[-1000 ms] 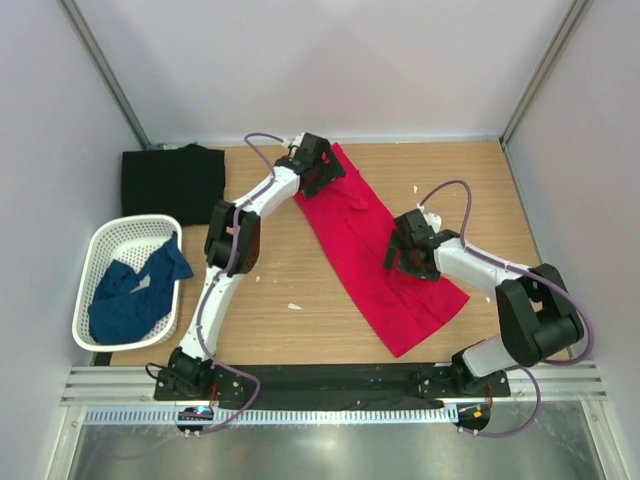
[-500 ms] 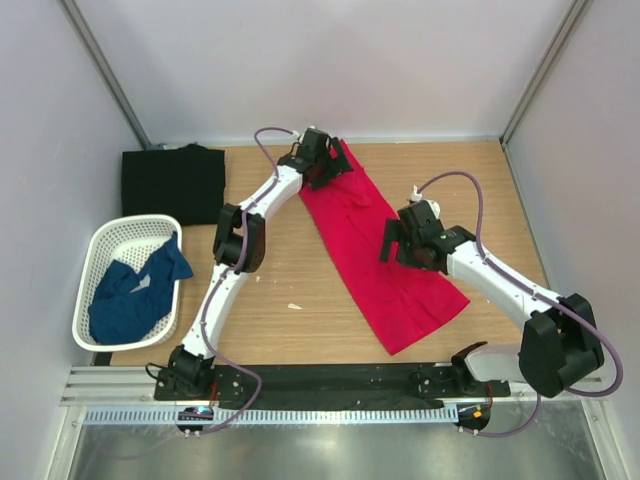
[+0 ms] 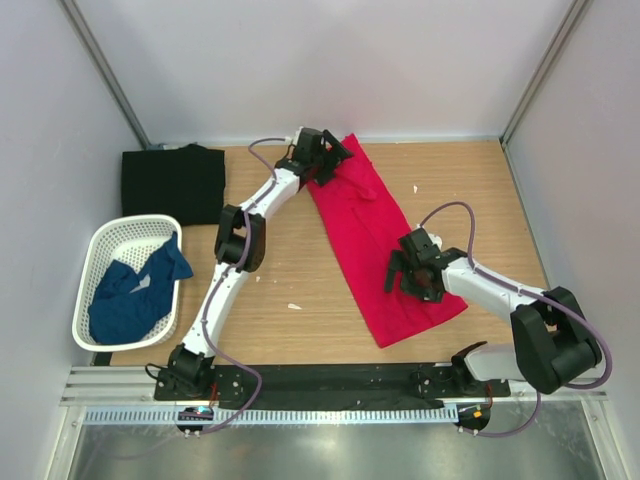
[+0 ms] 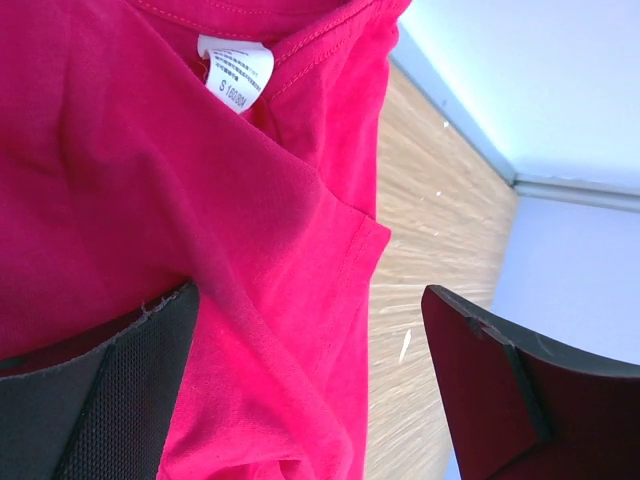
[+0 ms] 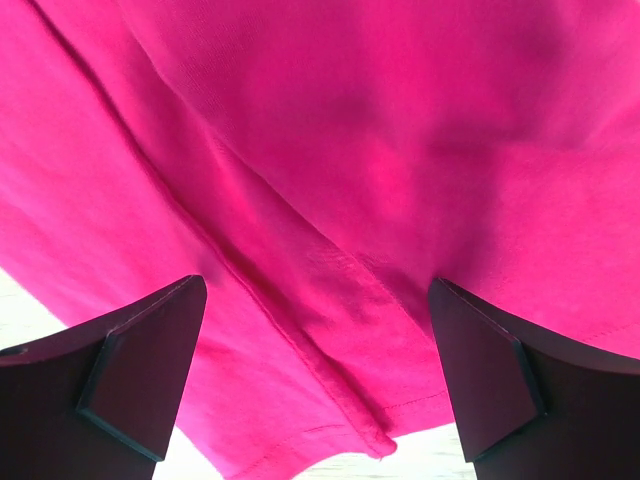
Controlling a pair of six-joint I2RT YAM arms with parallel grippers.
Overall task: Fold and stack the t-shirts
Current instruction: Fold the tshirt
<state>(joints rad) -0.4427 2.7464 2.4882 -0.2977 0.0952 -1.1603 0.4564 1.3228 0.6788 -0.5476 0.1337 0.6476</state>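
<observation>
Both sets of fingers stand wide apart and hold nothing: the left fingers (image 4: 120, 400) straddle the red shirt's side edge at the neck end, one resting over the cloth and the other over bare wood, while the right fingers (image 5: 140, 350) hover spread over a seam near the hem end.

On the bench (image 3: 300, 270) the red t-shirt (image 3: 375, 240) lies as a long narrow strip. Its long axis runs diagonally from the far middle, under the left arm, to the near right, under the right arm. Each arm therefore sits at its own end of the strip, and the cloth lies directly below both. I judge the coming fold turns on this: bringing one end over the other along that diagonal, with each end already covered by the nearer arm.

The black t-shirt (image 3: 172, 183) lies folded in the far left corner, well apart. The dark blue t-shirt (image 3: 130, 295) is crumpled in the white basket (image 3: 100, 250) at the left, not yet folded. The white neck label (image 4: 238, 75) shows just beyond the left fingers.
</observation>
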